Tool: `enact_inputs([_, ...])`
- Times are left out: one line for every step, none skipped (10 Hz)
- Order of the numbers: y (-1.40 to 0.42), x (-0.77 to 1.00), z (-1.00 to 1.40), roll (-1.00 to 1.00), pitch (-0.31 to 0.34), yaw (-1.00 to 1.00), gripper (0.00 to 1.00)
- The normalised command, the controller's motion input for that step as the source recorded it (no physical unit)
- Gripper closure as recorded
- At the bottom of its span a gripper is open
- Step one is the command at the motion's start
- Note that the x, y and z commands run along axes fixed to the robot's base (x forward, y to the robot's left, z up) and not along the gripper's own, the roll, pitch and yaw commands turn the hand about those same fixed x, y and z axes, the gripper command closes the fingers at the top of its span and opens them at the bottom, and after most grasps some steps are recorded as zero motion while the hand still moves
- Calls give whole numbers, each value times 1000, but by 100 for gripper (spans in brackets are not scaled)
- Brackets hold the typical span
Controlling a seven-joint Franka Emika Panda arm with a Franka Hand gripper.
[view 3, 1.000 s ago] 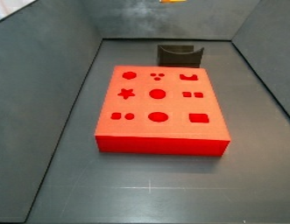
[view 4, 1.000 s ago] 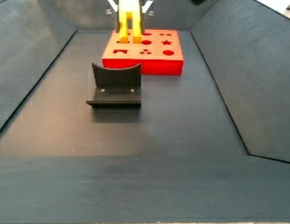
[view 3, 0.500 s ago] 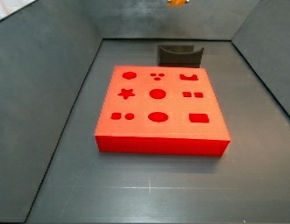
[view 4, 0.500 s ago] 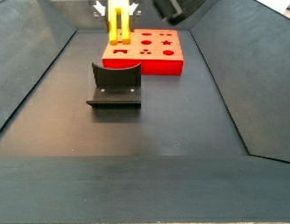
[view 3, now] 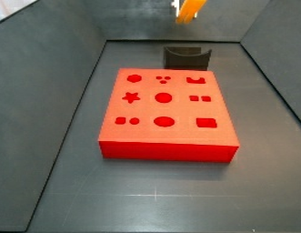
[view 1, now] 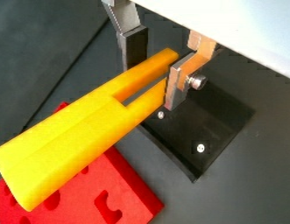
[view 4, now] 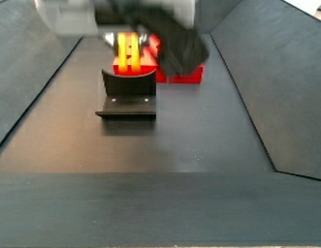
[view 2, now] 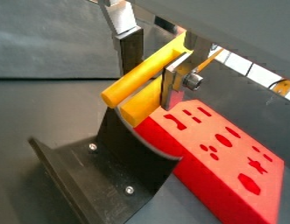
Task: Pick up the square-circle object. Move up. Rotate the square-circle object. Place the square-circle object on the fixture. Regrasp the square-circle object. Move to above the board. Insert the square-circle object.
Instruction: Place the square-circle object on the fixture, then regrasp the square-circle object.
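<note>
The gripper [view 1: 157, 74] is clamped on the square-circle object [view 1: 95, 127]: in both wrist views the two silver fingers [view 2: 173, 70] press against opposite flanks of the yellow-orange peg near one of its ends, and the rest of the peg juts out well beyond the pads. In a side view only the peg's orange tip [view 3: 188, 8] shows, high at the 12 o'clock edge of the frame, directly above the fixture [view 3: 186, 56] and clear of it, with the board [view 3: 165, 115] lying toward 6 o'clock from the fixture. In a side view from the opposite end the gripper [view 4: 129, 44] is a motion-blurred mass hanging over the fixture [view 4: 126, 95], the peg [view 4: 129, 48] glowing yellow just above the notch, and the board [view 4: 183, 70] mostly hidden behind the arm. The relation that matters is peg to notch: the fixture [view 2: 106, 171] sits right under the held piece, and the peg's long axis runs at a slant away from the fingers, not plumb, so its free end leads away from the dark bracket [view 1: 206, 131]. Judging from this, the step in hand is the placing on the fixture, with peg and notch apart. The next move likely calls for bringing the long axis in line with the U-shaped notch while lowering; a skewed approach could catch the peg on the notch's wall and twist it in the pads.
</note>
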Motion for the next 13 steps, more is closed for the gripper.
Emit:
enact_inputs([81,132,-1000,-1000,13,-116,100])
enact_inputs([87,140,-1000,-956,22,-114,100])
enact_inputs([93,147,-1000,-797,21,-102,100])
enact_inputs([98,154,-1000,-634,22,-93,100])
enact_inputs([108,165,-1000,-412,31,-85,100])
enact_inputs([106,174,-1000,-267,41,-80,100])
enact_inputs([102,179,-1000,-196,36,-77,100])
enact_inputs([96,149,-814,-168,26,-82,100])
enact_inputs([83,125,-643,-154,21,-83,100])
enact_inputs([100,92,-526,-119,13,-75,100])
enact_inputs([108,81,-516,-113,6,-70,100])
enact_inputs([0,0,0,0,0,0,0])
enact_inputs([0,0,1000,-20,-26,38,0])
